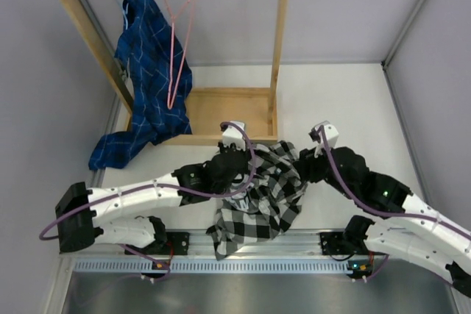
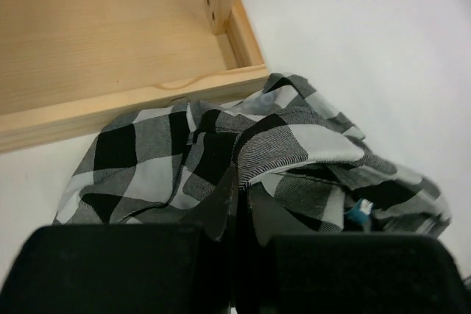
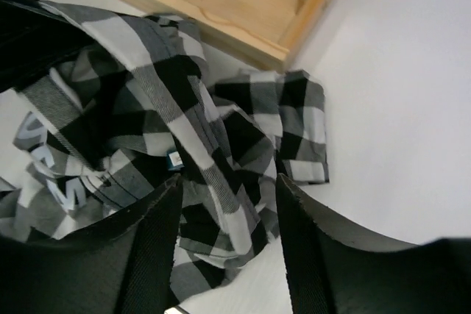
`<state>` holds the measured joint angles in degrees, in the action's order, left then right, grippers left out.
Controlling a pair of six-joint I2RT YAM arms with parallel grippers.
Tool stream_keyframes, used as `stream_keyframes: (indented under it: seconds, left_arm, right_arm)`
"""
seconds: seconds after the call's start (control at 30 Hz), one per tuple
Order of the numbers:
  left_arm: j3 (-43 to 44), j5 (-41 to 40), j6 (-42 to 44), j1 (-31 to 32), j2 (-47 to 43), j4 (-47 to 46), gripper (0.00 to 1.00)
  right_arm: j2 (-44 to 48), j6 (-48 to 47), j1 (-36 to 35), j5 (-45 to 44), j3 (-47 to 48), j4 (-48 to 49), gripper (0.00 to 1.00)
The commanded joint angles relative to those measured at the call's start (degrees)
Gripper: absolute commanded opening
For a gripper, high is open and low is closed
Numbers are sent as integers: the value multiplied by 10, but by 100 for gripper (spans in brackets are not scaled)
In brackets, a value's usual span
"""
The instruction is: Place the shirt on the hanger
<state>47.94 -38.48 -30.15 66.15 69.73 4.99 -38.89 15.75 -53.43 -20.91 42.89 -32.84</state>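
Shirt [image 1: 261, 196] in black-and-white check lies crumpled on the white table [image 1: 346, 101] between my two arms, seen from above, just in front of the wooden rack [image 1: 280, 49]. My left claw [image 1: 237, 158] reaches over its far left part and my right claw [image 1: 300, 167] over its far right part, both forearms angled inward. I count one pink hanger [image 1: 176, 49], hooked on the rail, and two shirts. The second is a blue plaid one [image 1: 151, 86] hanging beside the hanger, its tail trailing onto the table. The rack has one base tray [image 1: 221, 104], and the checked cloth lies outside it, up against its near rim. From my left wrist, my two fingers [image 2: 132, 270] are pressed close together with a fold of the check pinched in the slit between them. The rest of the cloth spreads ahead toward the tray's rim, and a small blue tag [image 2: 358, 211] shows at the right. From my right wrist, my fingers [image 3: 147, 255] stand apart. The checked cloth lies in the gap between them, not clamped, and the tray's corner is beyond it.
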Motion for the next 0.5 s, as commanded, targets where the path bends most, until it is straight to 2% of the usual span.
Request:
stream_keyframes:
  seconds: [0.0, 0.13, 0.23, 0.37, 0.47]
  left_arm:
    - [-8, 19, -31, -1, -56, -44, 0]
    - [-15, 36, -45, -1, -65, -45, 0]
    - [-20, 43, -53, -1, -71, -45, 0]
    - [-24, 50, -59, -1, -76, -44, 0]
    - [-29, 62, -68, -1, -83, -45, 0]
  right_arm:
    - [14, -26, 8, 84, 27, 71, 52]
    - [-21, -93, 8, 137, 46, 80, 59]
    - [-76, -114, 8, 144, 67, 83, 59]
    - [-121, -125, 9, 187, 76, 138, 59]
    - [-166, -147, 8, 167, 80, 167, 60]
